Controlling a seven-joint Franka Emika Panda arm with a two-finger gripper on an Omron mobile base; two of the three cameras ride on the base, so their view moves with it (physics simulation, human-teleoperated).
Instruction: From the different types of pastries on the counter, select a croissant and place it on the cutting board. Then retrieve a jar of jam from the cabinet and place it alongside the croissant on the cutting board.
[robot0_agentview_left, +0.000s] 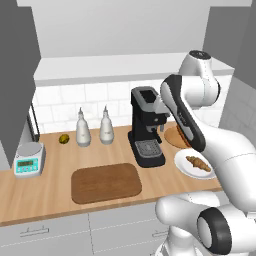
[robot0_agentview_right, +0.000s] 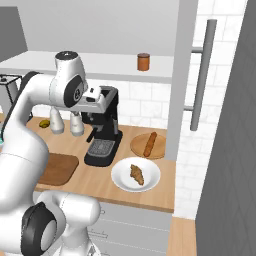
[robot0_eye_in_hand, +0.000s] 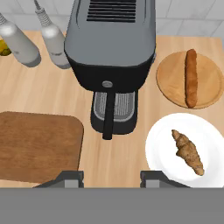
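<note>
The croissant (robot0_eye_in_hand: 188, 152) lies on a white plate (robot0_eye_in_hand: 157, 144) at the right end of the counter (robot0_agentview_left: 55, 192), also seen as the croissant (robot0_agentview_left: 198, 163) and the croissant (robot0_agentview_right: 136, 174). A reddish-brown stick pastry (robot0_eye_in_hand: 190, 78) rests on a round wooden plate (robot0_eye_in_hand: 170, 83) behind it. The dark cutting board (robot0_agentview_left: 106, 183) lies bare to the left. The jar of jam (robot0_agentview_right: 143, 61) stands on a high white ledge. My gripper (robot0_eye_in_hand: 111, 177) hangs in front of the coffee machine (robot0_eye_in_hand: 111, 43), pointing down, open and holding nothing.
The black coffee machine (robot0_agentview_left: 146, 127) stands between board and plates. Two white bottles (robot0_agentview_left: 82, 129) stand behind the board, with a small yellow-green fruit (robot0_agentview_left: 64, 139) and a kitchen scale (robot0_agentview_left: 29, 159) further left. A tall grey panel with a long handle (robot0_agentview_right: 202, 75) rises on the right.
</note>
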